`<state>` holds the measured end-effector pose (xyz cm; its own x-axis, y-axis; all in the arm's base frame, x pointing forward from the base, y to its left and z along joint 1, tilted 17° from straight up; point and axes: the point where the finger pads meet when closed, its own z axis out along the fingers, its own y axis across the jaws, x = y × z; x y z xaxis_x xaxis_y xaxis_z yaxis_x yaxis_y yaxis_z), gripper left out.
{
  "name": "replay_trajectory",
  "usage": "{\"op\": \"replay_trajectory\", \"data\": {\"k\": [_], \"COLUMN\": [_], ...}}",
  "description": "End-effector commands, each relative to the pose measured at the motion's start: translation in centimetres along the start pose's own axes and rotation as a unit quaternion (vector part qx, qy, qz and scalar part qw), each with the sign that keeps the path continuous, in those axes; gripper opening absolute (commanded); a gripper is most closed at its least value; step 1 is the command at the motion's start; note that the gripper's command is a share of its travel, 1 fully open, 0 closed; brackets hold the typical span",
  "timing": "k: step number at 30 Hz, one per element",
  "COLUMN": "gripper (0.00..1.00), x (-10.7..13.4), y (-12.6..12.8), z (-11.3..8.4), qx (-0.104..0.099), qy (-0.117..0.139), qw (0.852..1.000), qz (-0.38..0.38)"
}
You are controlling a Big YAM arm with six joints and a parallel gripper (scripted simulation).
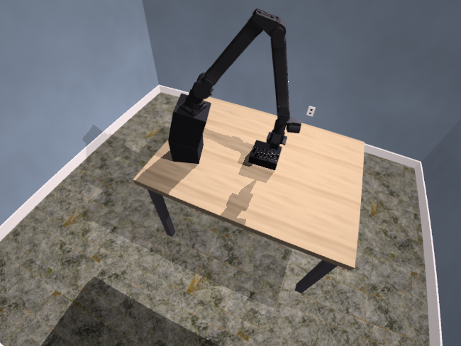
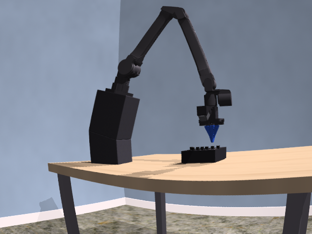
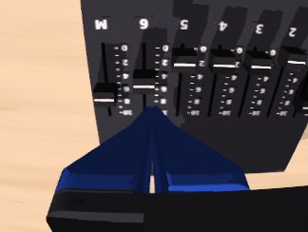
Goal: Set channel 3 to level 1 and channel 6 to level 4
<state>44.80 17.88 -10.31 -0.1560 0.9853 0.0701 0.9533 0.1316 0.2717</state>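
Note:
The black lighting desk [image 1: 264,157] [image 2: 203,155] [image 3: 208,0] stands on its feet on the wooden table [image 1: 316,208] [image 2: 252,166]. My gripper [image 2: 212,139] [image 3: 151,116] has blue pointed fingers and is shut on nothing. It hangs a little above the desk's right end, clear of the fader caps. In the wrist view its tip is just below the channel 6 cap [image 3: 144,82], which sits near mid-scale. The M cap [image 3: 104,96] sits lower, towards the 10 end. The channel 5 cap [image 3: 184,62], channel 4 cap [image 3: 223,63] and channel 3 cap [image 3: 259,65] sit near the low end. Exact levels are too small to read.
The arm's tall black base [image 1: 186,130] [image 2: 112,125] stands by the middle of the table's left edge. The desk lies near the table's middle, with table edges far off on all sides.

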Motion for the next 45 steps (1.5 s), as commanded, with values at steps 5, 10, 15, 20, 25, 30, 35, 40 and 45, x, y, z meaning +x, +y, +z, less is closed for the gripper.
{"op": "replay_trajectory", "data": {"k": [5, 10, 15, 20, 25, 30, 35, 40, 45], "gripper": [0.00, 0.00, 0.00, 0.00, 1.00, 1.00, 1.00, 1.00, 1.00], "x": [-0.6, -0.7, -0.6, -0.6, -0.6, -0.7, -0.7, -0.5, -0.6], "y": [1.5, 1.2, 1.2, 1.2, 1.2, 1.0, 0.9, 1.8, 1.1], "z": [-3.1, -2.6, -2.4, -2.4, -3.5, -4.5, -6.4, -9.4, -11.4], "qx": [-0.016, -0.009, -0.011, -0.011, -0.014, -0.012, -0.012, -0.020, -0.015], "qy": [-0.001, -0.002, -0.002, -0.002, -0.001, -0.002, -0.001, 0.000, -0.001], "qw": [1.000, 1.000, 1.000, 1.000, 1.000, 1.000, 1.000, 1.000, 1.000], "qz": [0.016, 0.016, 0.016, 0.016, 0.016, 0.016, 0.016, 0.015, 0.015]}}
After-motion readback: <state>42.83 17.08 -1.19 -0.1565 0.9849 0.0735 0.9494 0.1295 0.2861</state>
